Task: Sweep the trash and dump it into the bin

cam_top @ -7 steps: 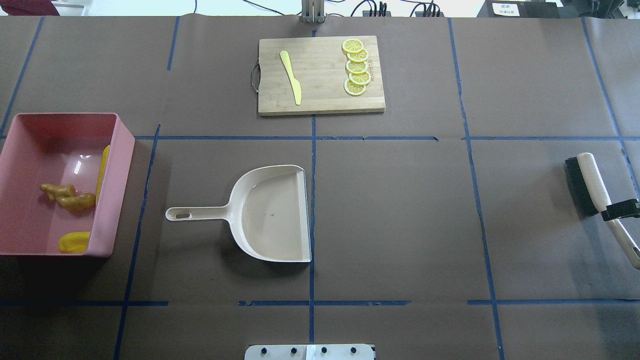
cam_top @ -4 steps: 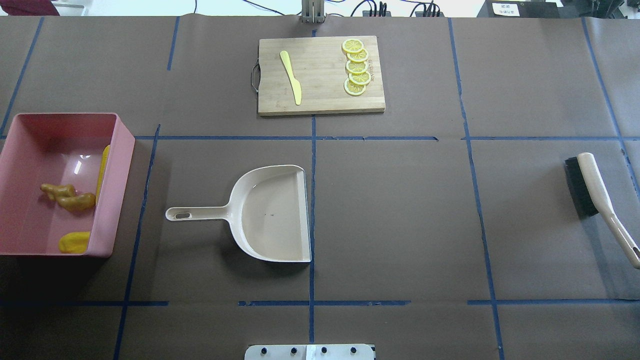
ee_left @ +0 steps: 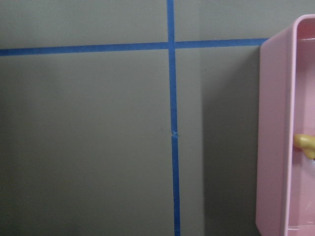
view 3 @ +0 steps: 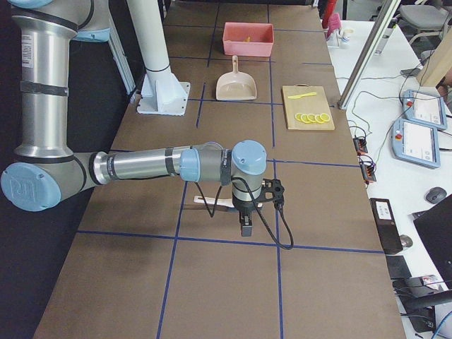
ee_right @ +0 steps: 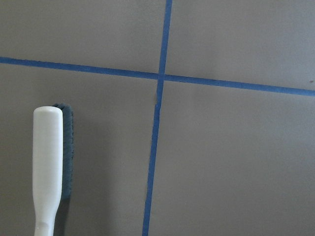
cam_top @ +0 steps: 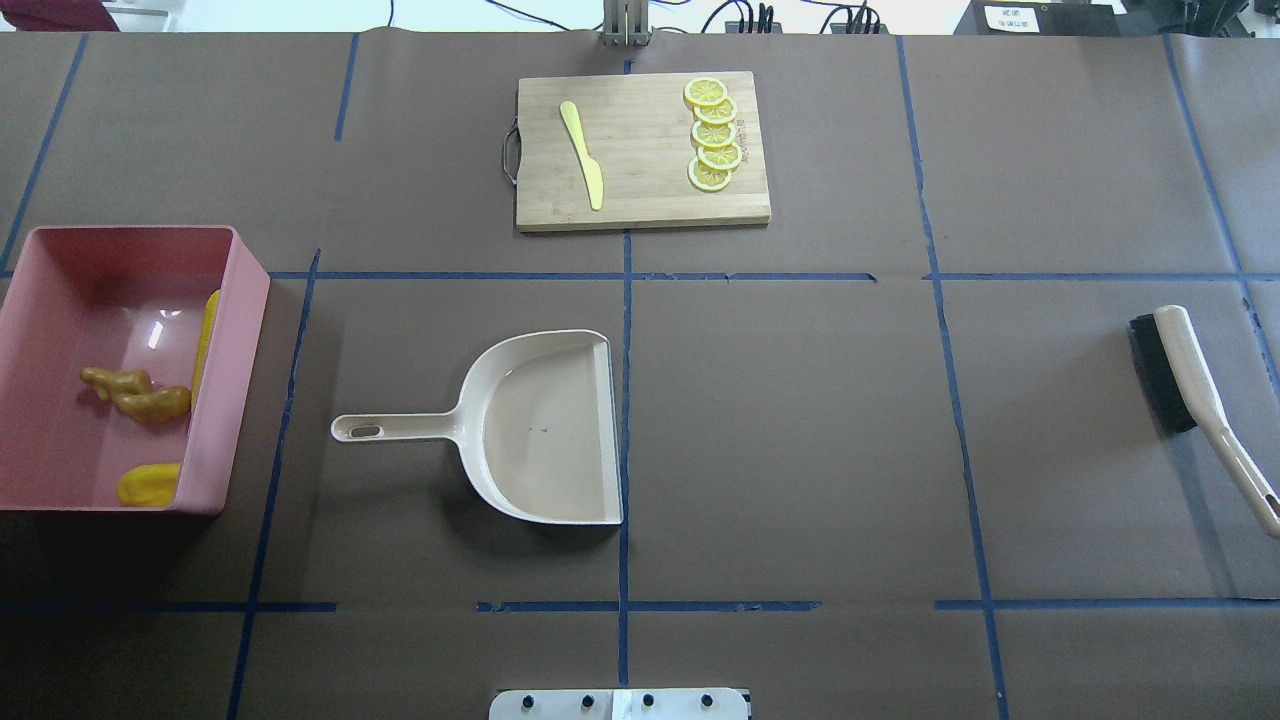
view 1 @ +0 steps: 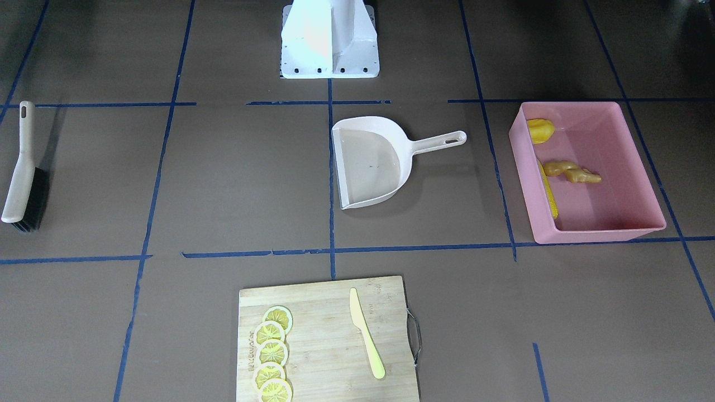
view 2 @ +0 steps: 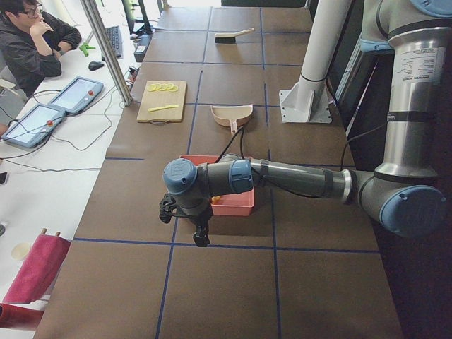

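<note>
The dustpan (cam_top: 545,430) lies empty on the tabletop (cam_top: 800,450), its handle pointing at the bin (cam_top: 235,380). The bin holds all 3 pieces of trash (cam_top: 155,403): corn cob (cam_top: 207,340), ginger root (cam_top: 112,380) and yellow lump (cam_top: 148,483).

The left pincer (view 2: 200,235) hangs just past the bin from the dustpan. The right pincer (view 3: 245,224) hangs past the brush (cam_top: 1185,370), well right of the dustpan. I cannot tell how wide either stands, and I judge that nothing remains to sweep.

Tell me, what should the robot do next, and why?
Probably just back away and stop. The corn cob, yellow lump and ginger root all lie inside the pink bin, the dustpan sits empty, and the brush lies flat with nothing holding it. Nothing seems left to sweep.
</note>
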